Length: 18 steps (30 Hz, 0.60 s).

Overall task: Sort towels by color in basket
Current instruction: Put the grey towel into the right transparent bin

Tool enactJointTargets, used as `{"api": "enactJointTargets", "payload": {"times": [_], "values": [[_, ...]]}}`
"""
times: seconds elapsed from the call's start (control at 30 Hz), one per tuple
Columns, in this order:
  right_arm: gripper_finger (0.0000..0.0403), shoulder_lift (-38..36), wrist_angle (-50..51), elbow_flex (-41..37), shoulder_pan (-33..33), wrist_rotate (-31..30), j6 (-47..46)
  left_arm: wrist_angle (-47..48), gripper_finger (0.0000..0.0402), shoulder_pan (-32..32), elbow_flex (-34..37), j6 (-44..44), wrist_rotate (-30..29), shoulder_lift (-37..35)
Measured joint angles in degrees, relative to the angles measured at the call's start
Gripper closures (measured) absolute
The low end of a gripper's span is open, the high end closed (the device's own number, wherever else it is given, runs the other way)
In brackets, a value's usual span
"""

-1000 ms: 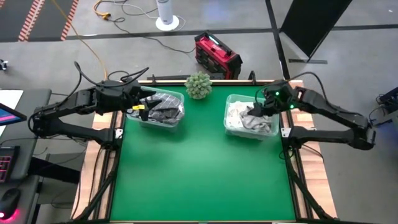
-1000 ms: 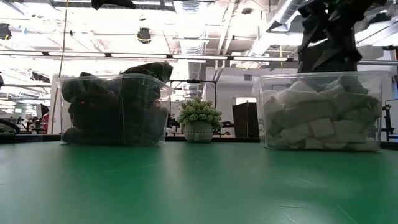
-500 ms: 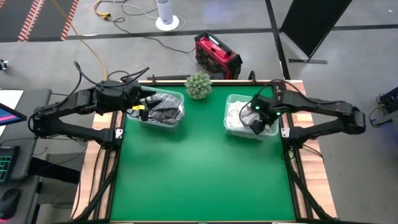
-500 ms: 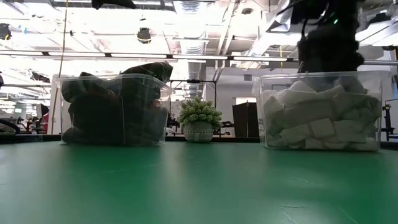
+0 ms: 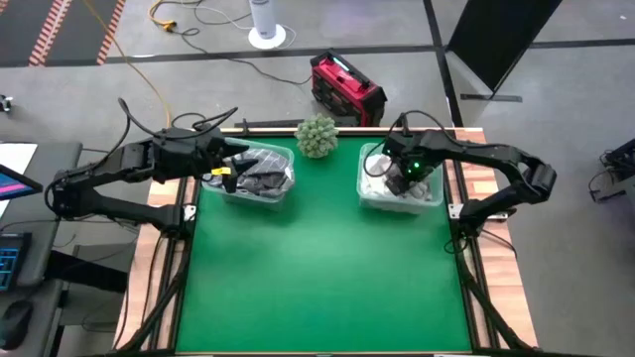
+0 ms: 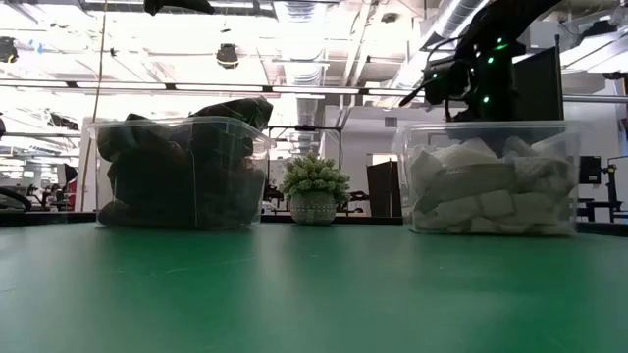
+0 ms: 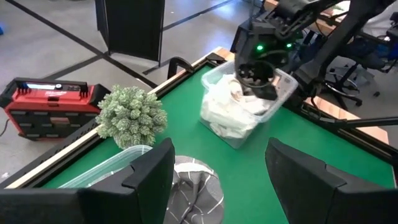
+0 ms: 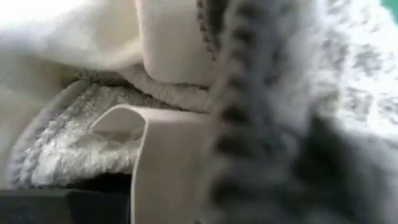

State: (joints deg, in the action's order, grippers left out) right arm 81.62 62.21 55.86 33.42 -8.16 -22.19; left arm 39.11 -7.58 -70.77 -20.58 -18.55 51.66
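High view: the green desk [image 5: 317,268] carries no loose cloth. The dark towels [image 5: 260,175] lie in the left bin [image 5: 250,188], the pale towels [image 5: 379,186] in the right bin [image 5: 399,203]. The left gripper [image 5: 238,157] hovers at the left bin's outer edge; the right gripper [image 5: 401,175] is down over the right bin.

Low view: the left bin [image 6: 177,176] is heaped with dark cloth to its rim, and the right bin [image 6: 491,181] is packed with white and light grey folds. Nothing lies on the desk between them beside a small potted plant [image 6: 314,188].

Left wrist view: the left fingers [image 7: 152,174] stand well apart and empty above a plaid towel [image 7: 196,186].

Right wrist view: white and grey pile fills the picture at close range. The fingers seem to be spread wide, but I cannot tell whether they hold cloth.

By colour the sorting looks nearly or fully done; what is left is at most settling the last pale towel and lifting the arms clear.
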Motion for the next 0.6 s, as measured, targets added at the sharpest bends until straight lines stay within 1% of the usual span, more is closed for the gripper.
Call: {"api": "enactJointTargets", "payload": {"times": [0.1,0.27,0.37,0.47,0.53,0.6], "values": [[0.0113,1.76,-2.85,0.03,2.49,-2.84,0.90,-0.01,0.0162,0.01,-0.02,-0.15,0.00,0.00],[0.0113,3.81,-7.09,0.80,7.83,-5.94,6.60,0.01,0.0162,0.00,0.00,-0.22,-0.71,-0.01],[0.0113,4.66,-8.40,2.14,10.63,-6.97,12.55,0.04,0.0162,0.01,-0.02,0.89,-2.23,-0.02],[0.0113,4.98,-8.32,4.02,12.63,-7.67,20.95,0.04,0.0162,0.00,0.00,2.03,-4.03,0.00],[0.0113,4.96,-6.89,5.50,13.41,-8.84,25.99,0.02,0.0162,-0.01,0.00,2.10,-4.70,0.00],[0.0113,5.01,-3.87,7.65,13.77,-9.60,28.56,0.03,0.0162,0.01,-0.01,1.88,-4.83,0.00]]}}
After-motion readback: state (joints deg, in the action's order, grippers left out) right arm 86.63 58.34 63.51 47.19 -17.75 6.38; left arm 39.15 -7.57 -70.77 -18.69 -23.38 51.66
